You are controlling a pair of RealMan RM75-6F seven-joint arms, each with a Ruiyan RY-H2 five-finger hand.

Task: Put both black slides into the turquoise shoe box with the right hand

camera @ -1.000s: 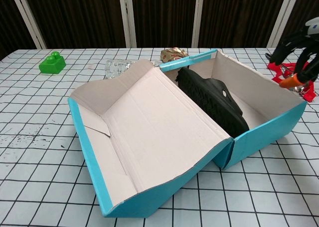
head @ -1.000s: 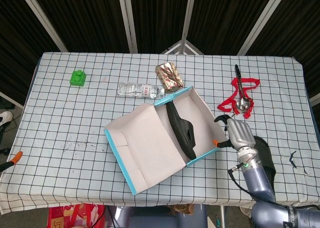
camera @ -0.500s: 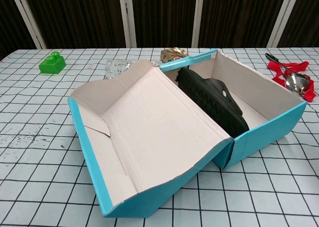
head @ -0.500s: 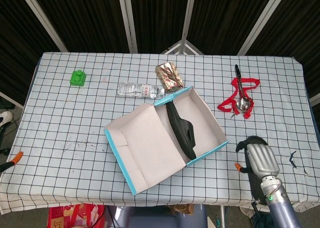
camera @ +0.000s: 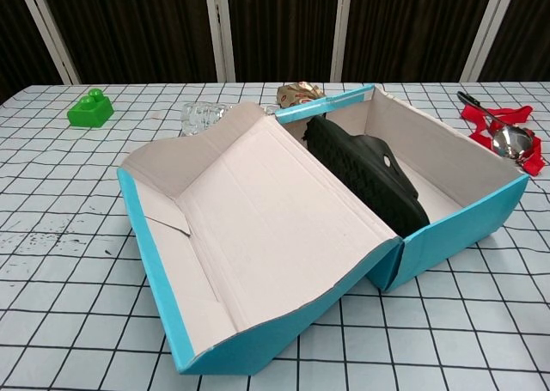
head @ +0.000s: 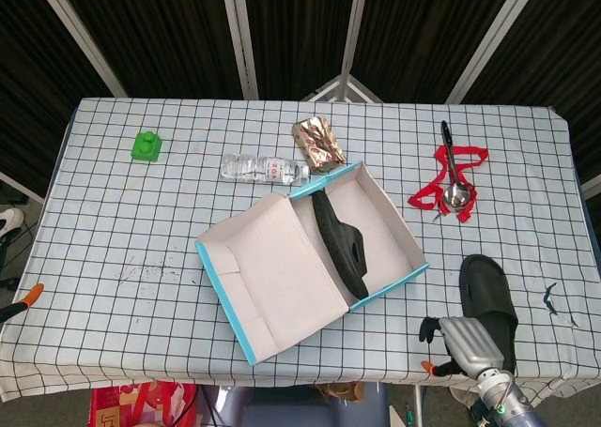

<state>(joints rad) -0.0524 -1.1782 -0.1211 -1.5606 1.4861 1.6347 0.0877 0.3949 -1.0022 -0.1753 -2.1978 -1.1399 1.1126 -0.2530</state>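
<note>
Head view shows the task half done. One slide [head: 343, 244] lies inside the box [head: 399, 230], leaning on edge along the wall next to the open lid [head: 272, 277]; the chest view shows it the same way, tilted with its sole toward the lid. The second slide [head: 488, 296] sits flat on the table [head: 113, 221], near the front edge and just right of the box, not touching it.

The right hand [head: 462, 344] is low at the table's front edge, just below and left of that slide. It appears empty, with its fingers [head: 429, 331] seemingly curled rather than spread, but it is small and partly cut off there, so I cannot tell for sure how they lie. The left hand shows only a fingertip at the far left edge of the head view.

What remains, as I judge it: grasp the loose slide, carry it over the near wall, and set it beside the first.
</note>
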